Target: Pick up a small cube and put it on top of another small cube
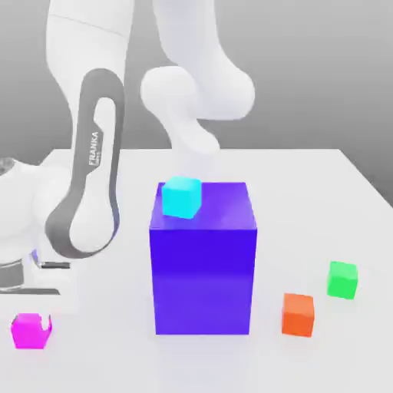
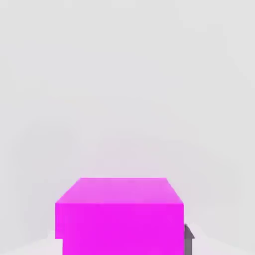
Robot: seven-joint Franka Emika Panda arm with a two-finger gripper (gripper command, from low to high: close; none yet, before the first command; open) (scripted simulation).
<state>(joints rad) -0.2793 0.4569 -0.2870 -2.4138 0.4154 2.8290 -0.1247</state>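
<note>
Our pincer grips the magenta cube; we see a cyan cube atop the blue-violet block, near an orange cube.

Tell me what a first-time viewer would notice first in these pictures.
The eye goes first to the big, glossy blue-violet block in the middle of the exterior view, with a small bright cyan cube on top of it. Next comes the white robot arm with dark grey trim, reaching down at that view's left, its gripper at the small magenta cube, which looms large in the hand view.
</note>
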